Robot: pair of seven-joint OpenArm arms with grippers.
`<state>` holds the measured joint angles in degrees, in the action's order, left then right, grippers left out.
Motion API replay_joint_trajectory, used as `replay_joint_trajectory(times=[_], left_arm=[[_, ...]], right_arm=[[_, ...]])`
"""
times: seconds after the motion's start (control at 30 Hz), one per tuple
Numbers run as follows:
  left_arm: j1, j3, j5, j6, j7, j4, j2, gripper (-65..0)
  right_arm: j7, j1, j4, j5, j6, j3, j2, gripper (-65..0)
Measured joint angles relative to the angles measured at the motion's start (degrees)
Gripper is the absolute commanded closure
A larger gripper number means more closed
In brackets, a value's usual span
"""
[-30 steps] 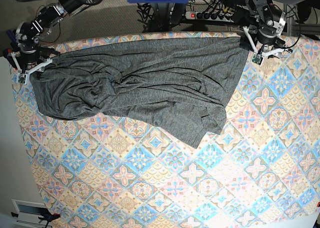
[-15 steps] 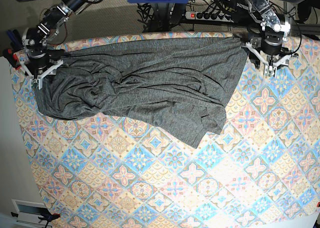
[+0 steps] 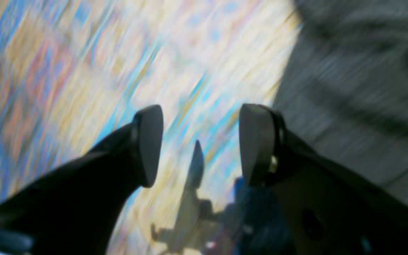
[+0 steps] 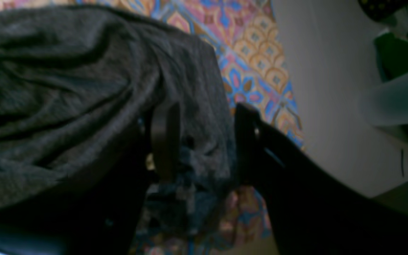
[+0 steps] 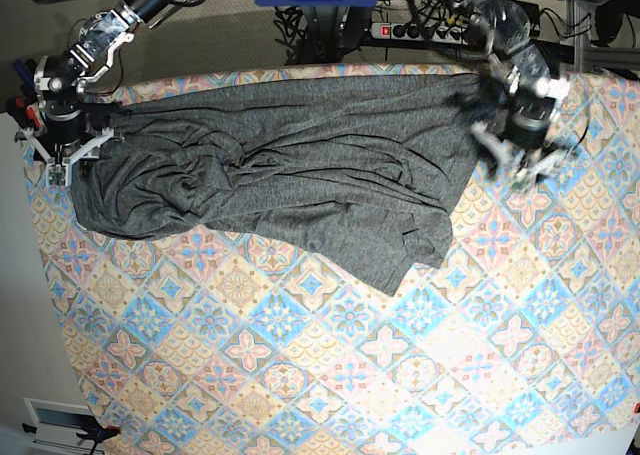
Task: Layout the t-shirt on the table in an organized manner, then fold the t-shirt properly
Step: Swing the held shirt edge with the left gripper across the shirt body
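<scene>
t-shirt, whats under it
The patterned table cloth runs under the t-shirt and shows around its near and side edges. Anything else beneath is covered by the bunched grey fabric.

The left gripper fills the lower frame, its 2 dark jaws standing apart with nothing between them. Under and behind them lies the desk, its pastel pattern smeared by blur. The grey t-shirt covers the right side, beside the right-hand jaw.

Beige carpet behind; a power strip amid tangled cables; pale floor alongside.
</scene>
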<state>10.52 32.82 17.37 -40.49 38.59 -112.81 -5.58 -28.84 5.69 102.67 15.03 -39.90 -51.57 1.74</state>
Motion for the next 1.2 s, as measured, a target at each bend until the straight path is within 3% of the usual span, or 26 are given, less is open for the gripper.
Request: replay_joint_trajectory(times=[0.13, 0.27, 0.43, 0.53, 0.7, 0.93, 1.2], left_arm=[[-5.2, -7.2, 0.0, 0.0, -0.2, 0.1, 0.0, -33.7], [-10.8, -14.4, 0.2, 0.1, -0.5, 4.1, 0.3, -33.9], [-20.2, -20.1, 0.1, 0.4, -0.2, 20.1, 0.7, -33.9], [-27.0, -22.8, 0.2, -0.3, 5.5, 31.6, 2.2, -33.9], [-34.3, -23.0, 0.2, 0.4, 9.1, 40.2, 2.9, -34.0], [-33.9, -22.9, 0.2, 0.1, 10.3, 40.8, 8.0, -38.0], [-34.7, -23.5, -0.4, 0.0, 9.0, 46.0, 8.8, -41.8]], right_arm=[[-0.2, -1.5, -0.2, 0.2, 0.1, 0.9, -0.1, -23.8], [1.4, -3.5, -0.5, -0.5, 0.2, 7.1, -0.8, -23.8], [0.0, -2.7, -5.9, 0.0, -0.4, 9.2, -1.9, -24.0], [-0.3, -3.2, -7.4, 0.3, 0.2, 8.8, -4.3, -24.1], [0.5, -9.2, -8.1, -0.5, -0.5, 9.4, -5.7, -24.1], [0.0, -8.8, -12.2, 0.0, 0.1, 8.9, -6.9, -24.1], [0.2, -9.1, -18.8, 0.0, 0.0, 9.1, -6.8, -24.1]])
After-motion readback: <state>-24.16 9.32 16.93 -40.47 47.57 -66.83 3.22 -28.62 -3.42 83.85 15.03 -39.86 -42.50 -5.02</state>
